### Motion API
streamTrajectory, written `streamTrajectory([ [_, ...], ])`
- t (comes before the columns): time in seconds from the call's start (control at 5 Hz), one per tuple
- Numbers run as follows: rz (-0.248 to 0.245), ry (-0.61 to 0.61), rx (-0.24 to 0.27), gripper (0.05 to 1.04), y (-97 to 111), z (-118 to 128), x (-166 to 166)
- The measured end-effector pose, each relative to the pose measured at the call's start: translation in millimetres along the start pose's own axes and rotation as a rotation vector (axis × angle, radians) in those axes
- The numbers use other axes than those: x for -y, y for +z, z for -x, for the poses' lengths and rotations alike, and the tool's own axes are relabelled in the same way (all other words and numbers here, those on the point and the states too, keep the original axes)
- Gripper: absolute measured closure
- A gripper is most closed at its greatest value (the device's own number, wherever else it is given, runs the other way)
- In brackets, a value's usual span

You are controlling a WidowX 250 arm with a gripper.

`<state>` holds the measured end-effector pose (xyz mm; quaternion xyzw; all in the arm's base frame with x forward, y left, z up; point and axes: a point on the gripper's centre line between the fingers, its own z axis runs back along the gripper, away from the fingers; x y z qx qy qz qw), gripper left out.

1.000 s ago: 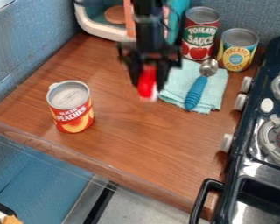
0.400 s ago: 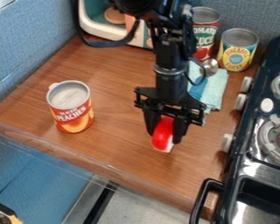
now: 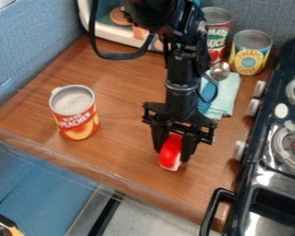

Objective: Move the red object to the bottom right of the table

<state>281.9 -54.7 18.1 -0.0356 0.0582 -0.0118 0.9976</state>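
Claw: your black two-finger claw (image 3: 171,156) is hanging down over the front part of the brown wooden surface (image 3: 122,87), clenching the red object between its fingers.
Red object: the rounded red object with a white underside (image 3: 169,150) is sitting in your claw's grasp, near the front edge — between the lone can and the stove.
Lone can: a red-and-orange metal can (image 3: 75,113) is standing upright toward the left of the view, well apart from your claw.
Back cans: a red, white and green can (image 3: 216,34) and a yellow-and-blue can (image 3: 250,53) are standing side by side.
Cloth: a folded light-blue cloth (image 3: 227,97) is lying before them, with a blue-handled metal spoon (image 3: 220,71) on it — your arm is partly covering both.
Stove: a black stove (image 3: 261,159) is bordering the right side.
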Motion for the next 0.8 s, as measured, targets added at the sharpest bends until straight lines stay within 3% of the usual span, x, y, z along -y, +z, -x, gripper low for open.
streamTrajectory([
  [0.2,-0.001,0.002,-0.008,0.331,1,1,0],
  [0.4,0.003,-0.016,-0.009,0.093,6,3,4],
  [0.8,0.044,-0.089,0.112,0.083,56,9,24],
])
